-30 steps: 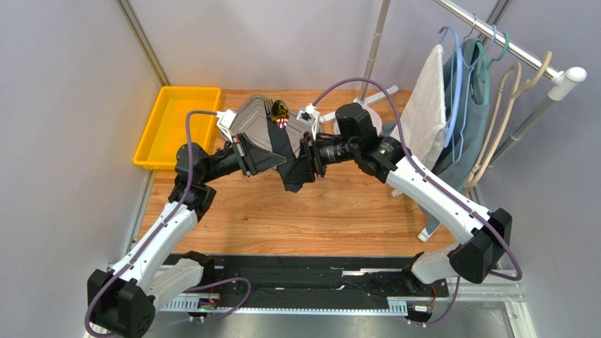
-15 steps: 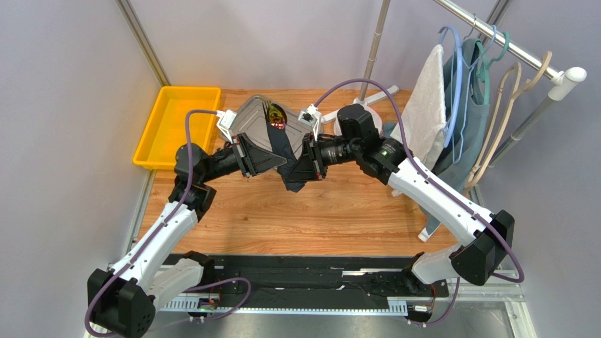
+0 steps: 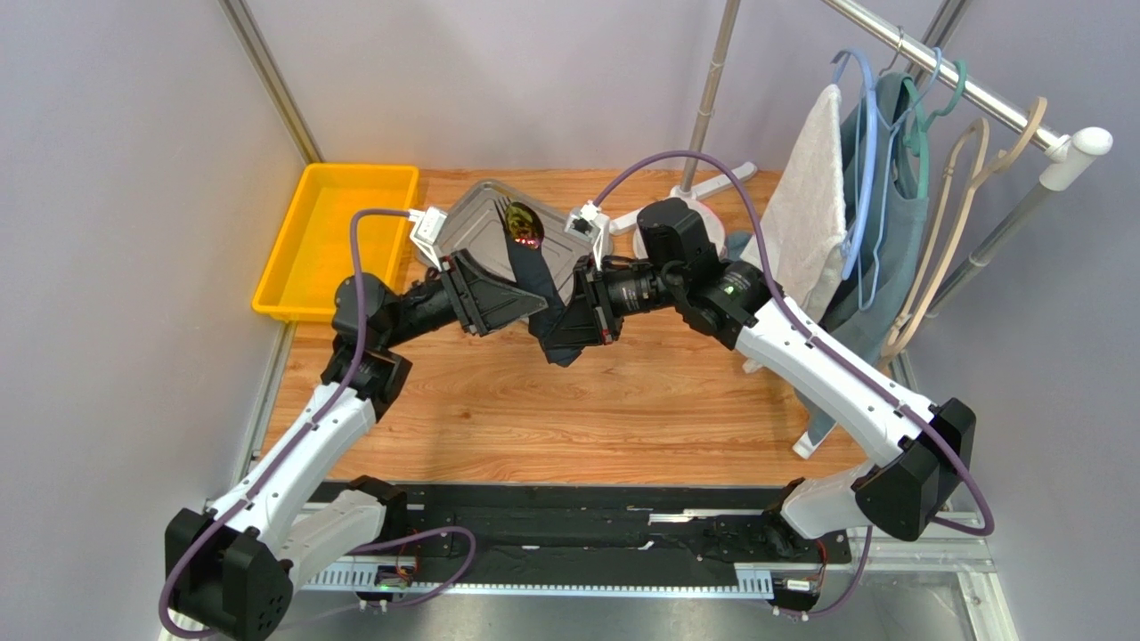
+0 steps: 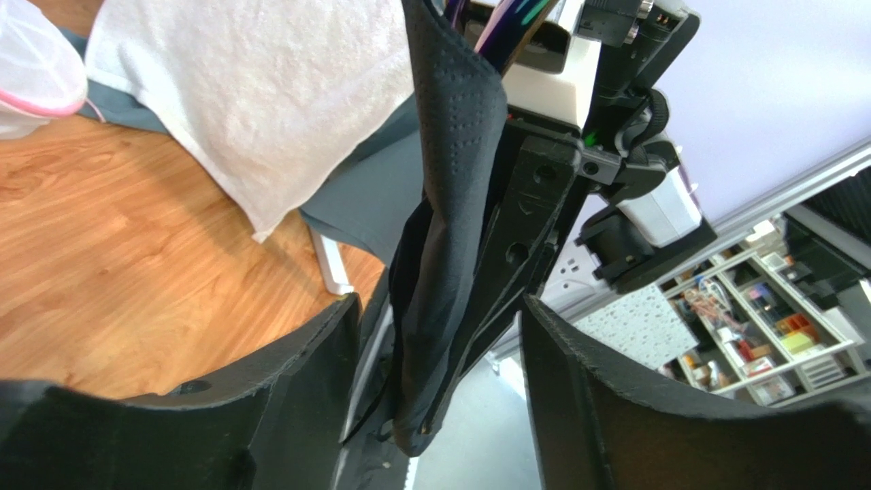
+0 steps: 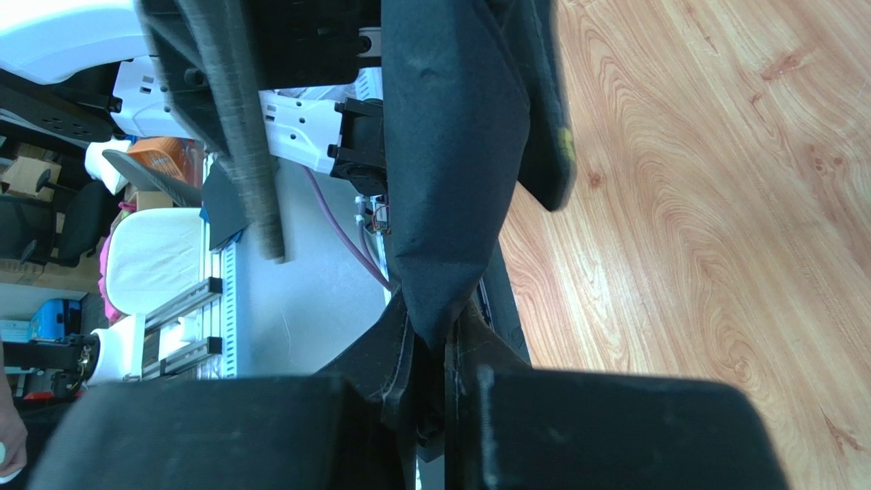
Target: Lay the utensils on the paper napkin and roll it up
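Black paper napkin (image 3: pixel 541 283) hung as a loose narrow roll between the two tools, above the middle of the table (image 3: pixel 602 414), upper centre of the top view.

Right tool (image 3: pixel 562 323): fingers together, clamped on the napkin. In the right wrist view the tool (image 5: pixel 440 337) pinched the cloth's narrow end at the bottom of the frame, and the rest of the napkin (image 5: pixel 450 153) fanned up and away from it.

Left tool (image 3: pixel 529 302): fingers well apart. In the left wrist view the tool (image 4: pixel 438 306) had the napkin (image 4: pixel 445 204) hanging in the gap between its fingers; couldn't tell whether either pad touched it.

Spoon (image 3: pixel 522 218): gold bowl stuck out of the napkin's upper end, over the grey tray (image 3: pixel 471 238). In the left wrist view a thin utensil handle (image 4: pixel 514 22) with a purple-green sheen showed at the napkin's top; couldn't tell which piece.

Edges and room:
- Tray sat just behind both tools, in the upper centre.
- Yellow bin (image 3: pixel 328 234) sat at the table's upper left corner, its lower right corner partly hidden by the left arm in the top view.
- White towel (image 3: pixel 810 200) hung on the clothes rack (image 3: pixel 964 87) at the right, near the right arm's elbow.
- Bare wood filled the lower half of the table, between the tools and the arm bases.
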You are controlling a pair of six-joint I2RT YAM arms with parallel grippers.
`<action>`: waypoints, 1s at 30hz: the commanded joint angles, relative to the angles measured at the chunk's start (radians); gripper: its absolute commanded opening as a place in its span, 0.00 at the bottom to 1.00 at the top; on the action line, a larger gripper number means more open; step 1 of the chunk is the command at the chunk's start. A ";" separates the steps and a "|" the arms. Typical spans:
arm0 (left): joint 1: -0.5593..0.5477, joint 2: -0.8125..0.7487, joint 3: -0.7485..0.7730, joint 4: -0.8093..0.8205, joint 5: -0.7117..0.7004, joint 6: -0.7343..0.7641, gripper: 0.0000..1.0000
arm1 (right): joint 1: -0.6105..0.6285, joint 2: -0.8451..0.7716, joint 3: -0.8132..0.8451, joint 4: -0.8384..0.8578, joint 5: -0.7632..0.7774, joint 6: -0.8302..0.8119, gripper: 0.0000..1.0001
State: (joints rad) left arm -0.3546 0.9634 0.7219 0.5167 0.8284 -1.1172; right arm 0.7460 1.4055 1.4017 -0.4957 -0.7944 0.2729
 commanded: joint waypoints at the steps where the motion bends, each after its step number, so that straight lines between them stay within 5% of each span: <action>1: -0.007 0.003 -0.021 0.022 -0.029 0.026 0.81 | 0.009 -0.004 0.063 0.040 -0.025 0.014 0.00; 5: -0.011 0.005 -0.036 0.031 -0.034 0.016 0.80 | 0.010 -0.007 0.062 0.048 -0.025 0.020 0.00; 12: -0.037 0.000 -0.027 0.065 -0.020 -0.012 0.53 | 0.029 0.006 0.071 0.029 0.047 0.003 0.00; 17: -0.043 0.005 -0.026 0.066 -0.026 -0.018 0.53 | 0.041 0.016 0.086 0.020 0.098 -0.004 0.00; 19: -0.043 0.005 -0.032 0.065 -0.025 -0.016 0.44 | 0.042 0.020 0.094 0.014 0.103 -0.011 0.00; 23: -0.037 -0.005 -0.047 0.031 -0.044 -0.003 0.01 | 0.041 0.015 0.089 0.003 0.112 -0.024 0.00; 26: -0.021 -0.009 -0.052 0.026 -0.045 0.005 0.00 | 0.041 0.009 0.085 -0.017 0.115 -0.046 0.00; 28: -0.021 -0.011 -0.056 0.043 -0.026 0.019 0.00 | 0.039 0.007 0.088 -0.030 0.089 -0.063 0.09; 30: -0.021 -0.012 -0.061 0.054 -0.002 0.023 0.00 | 0.033 0.003 0.111 -0.059 0.077 -0.073 0.34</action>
State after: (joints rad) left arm -0.3878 0.9646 0.6739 0.5610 0.8135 -1.0939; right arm 0.7830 1.4322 1.4475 -0.5373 -0.7269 0.2749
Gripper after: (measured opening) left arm 0.041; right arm 0.224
